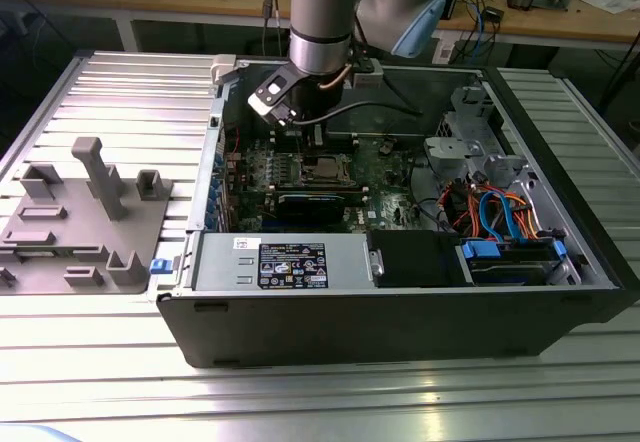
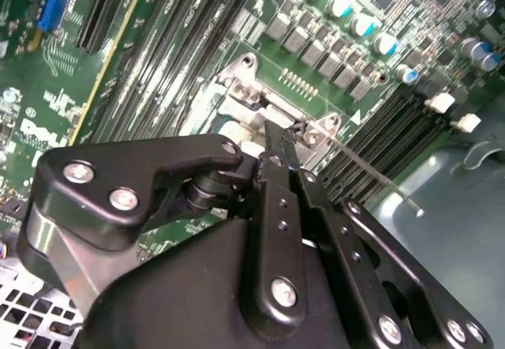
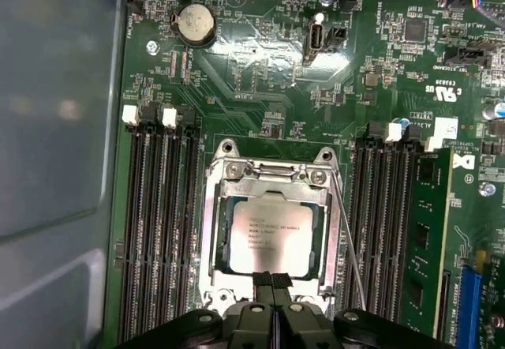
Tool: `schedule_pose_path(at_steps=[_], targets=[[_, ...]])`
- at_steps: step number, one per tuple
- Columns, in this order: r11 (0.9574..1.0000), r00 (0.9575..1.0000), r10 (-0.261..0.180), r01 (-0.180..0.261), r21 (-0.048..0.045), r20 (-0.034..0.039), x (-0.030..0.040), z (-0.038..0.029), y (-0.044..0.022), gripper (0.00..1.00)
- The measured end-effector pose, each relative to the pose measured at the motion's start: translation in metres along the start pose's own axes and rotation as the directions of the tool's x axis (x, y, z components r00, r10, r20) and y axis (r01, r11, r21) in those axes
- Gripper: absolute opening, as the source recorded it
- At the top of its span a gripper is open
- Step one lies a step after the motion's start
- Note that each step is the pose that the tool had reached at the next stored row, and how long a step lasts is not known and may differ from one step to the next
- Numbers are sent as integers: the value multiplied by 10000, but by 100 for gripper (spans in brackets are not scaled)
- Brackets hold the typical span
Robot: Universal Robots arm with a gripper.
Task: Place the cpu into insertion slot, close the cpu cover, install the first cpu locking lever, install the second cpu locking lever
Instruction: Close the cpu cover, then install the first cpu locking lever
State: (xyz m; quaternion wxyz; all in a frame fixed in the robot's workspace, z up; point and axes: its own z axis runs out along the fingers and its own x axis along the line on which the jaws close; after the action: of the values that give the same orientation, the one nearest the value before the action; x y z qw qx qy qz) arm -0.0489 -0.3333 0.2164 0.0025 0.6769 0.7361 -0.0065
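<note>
The cpu, a pale silver square chip, lies flat in the socket on the green motherboard. The cpu cover, a silver metal frame, lies down around it, and the chip shows through its window. A thin wire lever runs along one side of the socket, its free end slanting away from the frame. My gripper is shut with its black fingertips pressed together at the socket's edge, just off the chip; its tip sits against the socket's metal. In the exterior view the socket lies under the arm.
Black memory slots flank the socket, and a green memory stick stands in one bank. A coin battery sits further off. The case wall is close by. A power supply, cabled drive cage and grey fixture show.
</note>
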Motion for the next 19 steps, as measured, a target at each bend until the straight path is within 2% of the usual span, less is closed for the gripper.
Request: schedule_pose_path(at_steps=[1, 3, 5, 6, 7, 19], targets=[[10000, 10000, 0, 0, -1, -2, -2, 1, 31, 11], [10000, 10000, -1, 1, 0, 0, -11, -1, 133, 11], [10000, 10000, 0, 0, 1, 1, -15, -1, 175, 11], [10000, 10000, -1, 1, 1, 5, -18, -1, 239, 11], [10000, 10000, -1, 1, 0, 5, -20, -1, 256, 11], [9999, 9999, 128, -128, -3, 7, -18, 4, 233, 11]])
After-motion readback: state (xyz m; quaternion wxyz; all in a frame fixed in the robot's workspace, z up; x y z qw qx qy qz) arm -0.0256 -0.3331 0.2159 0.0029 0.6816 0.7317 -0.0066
